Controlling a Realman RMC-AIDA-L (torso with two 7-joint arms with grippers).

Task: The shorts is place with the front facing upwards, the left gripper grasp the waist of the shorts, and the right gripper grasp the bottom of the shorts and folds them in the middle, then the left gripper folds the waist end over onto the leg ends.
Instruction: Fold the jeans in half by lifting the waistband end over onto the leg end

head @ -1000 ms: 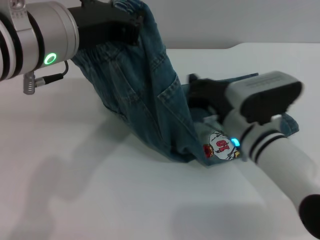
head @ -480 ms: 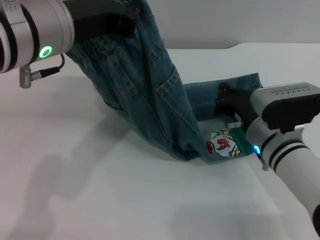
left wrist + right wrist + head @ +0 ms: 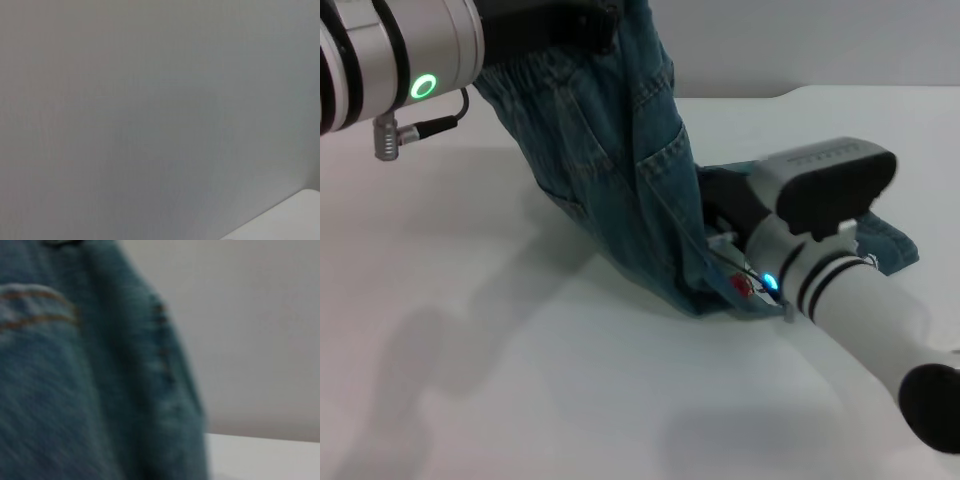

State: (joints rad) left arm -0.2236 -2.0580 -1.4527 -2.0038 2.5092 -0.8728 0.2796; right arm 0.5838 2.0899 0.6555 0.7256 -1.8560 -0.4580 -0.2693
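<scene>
The shorts (image 3: 620, 180) are held aloft at eleven o'clock, the waist end (image 3: 535, 75) pinched by the left tool (image 3: 582, 22); the folded part lies on the worktop (image 3: 500, 380). The right tool (image 3: 718, 215), at four o'clock, is buried in denim; its state cannot be told.

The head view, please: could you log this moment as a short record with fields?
shorts: denim, waist end lifted high, lower part resting on the table
left gripper: raised at upper left, clamped on the waist end
right gripper: low, against the shorts near the fold; fingers hidden
table: white, carries the leg ends
fold stage: waist not yet laid over the leg ends
</scene>
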